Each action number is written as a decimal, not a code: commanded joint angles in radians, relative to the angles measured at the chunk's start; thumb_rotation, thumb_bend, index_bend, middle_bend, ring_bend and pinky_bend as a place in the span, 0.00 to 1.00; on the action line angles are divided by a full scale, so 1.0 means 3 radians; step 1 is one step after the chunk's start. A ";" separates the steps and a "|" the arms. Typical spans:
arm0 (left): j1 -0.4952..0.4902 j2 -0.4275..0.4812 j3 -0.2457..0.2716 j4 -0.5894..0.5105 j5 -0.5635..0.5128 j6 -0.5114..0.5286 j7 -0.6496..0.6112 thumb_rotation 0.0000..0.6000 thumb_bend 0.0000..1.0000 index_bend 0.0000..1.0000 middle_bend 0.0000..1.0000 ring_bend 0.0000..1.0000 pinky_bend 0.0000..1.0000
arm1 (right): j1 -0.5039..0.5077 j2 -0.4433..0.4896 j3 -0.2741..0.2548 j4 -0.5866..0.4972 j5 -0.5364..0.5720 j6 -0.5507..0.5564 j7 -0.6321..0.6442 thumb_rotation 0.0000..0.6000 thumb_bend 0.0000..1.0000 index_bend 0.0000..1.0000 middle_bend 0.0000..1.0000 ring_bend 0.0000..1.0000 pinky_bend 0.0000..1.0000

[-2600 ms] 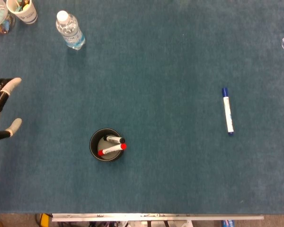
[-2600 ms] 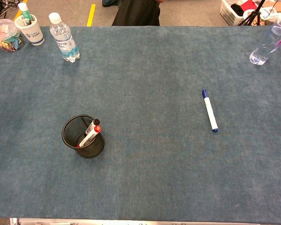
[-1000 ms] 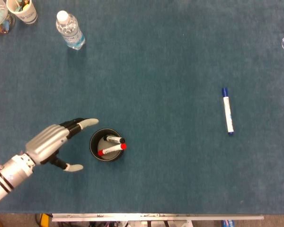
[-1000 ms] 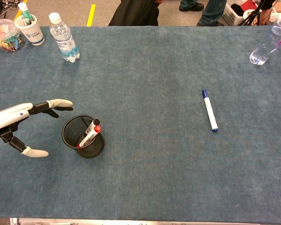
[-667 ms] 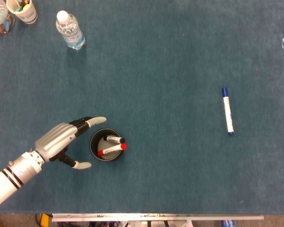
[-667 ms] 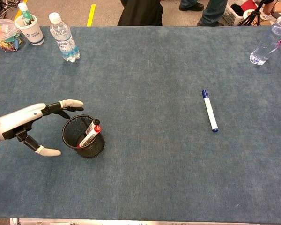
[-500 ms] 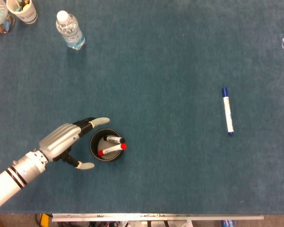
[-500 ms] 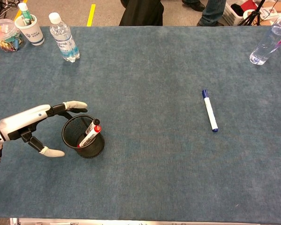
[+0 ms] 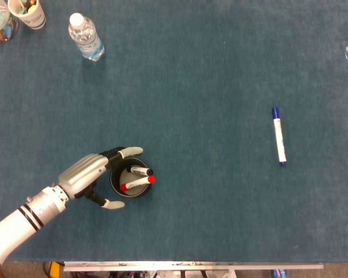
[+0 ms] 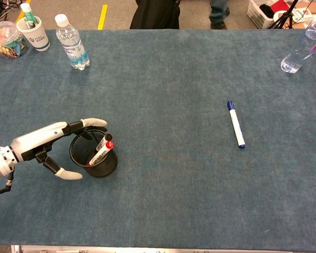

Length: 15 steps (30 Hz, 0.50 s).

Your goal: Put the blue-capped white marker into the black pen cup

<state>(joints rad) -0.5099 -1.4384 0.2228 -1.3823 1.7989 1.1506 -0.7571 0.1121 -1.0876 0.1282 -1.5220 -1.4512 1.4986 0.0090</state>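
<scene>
1. Since the earliest frames the left hand (image 9: 91, 172) has come in from the left edge, right up to the black pen cup (image 9: 118, 182).
2. Left hand pose: fingers (image 10: 89, 123) spread around the cup's far-left side, thumb (image 10: 68, 174) on the near-left side; whether they touch the mesh wall cannot be told. It holds nothing, fingers apart.
3. Forearm runs from the lower-left corner up toward the cup.
4. Right hand: not seen in either view.
5. Cup holds a red-capped marker (image 9: 137, 183) and a black-capped marker (image 9: 141, 171), both leaning.
6. Blue-capped white marker (image 9: 279, 136) lies flat on the surface (image 9: 209, 87), well right of the cup, cap pointing away.
7. Surface: blue-green felt. Far left: water bottle (image 10: 71, 42), paper cup (image 10: 34, 32). Far right: second clear bottle (image 10: 303, 47).
8. Beyond the far edge, people's legs are visible.
</scene>
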 commanded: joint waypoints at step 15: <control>0.0044 -0.0174 -0.0074 0.0114 -0.0202 0.0049 -0.0012 1.00 0.10 0.27 0.33 0.28 0.26 | 0.0000 0.0010 -0.0035 0.0027 -0.0043 -0.0037 0.0032 1.00 0.18 0.31 0.33 0.28 0.39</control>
<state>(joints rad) -0.4968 -1.4914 0.2008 -1.3478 1.7388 1.1649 -0.7613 0.1110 -1.0847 0.1192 -1.5143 -1.4629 1.4892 0.0189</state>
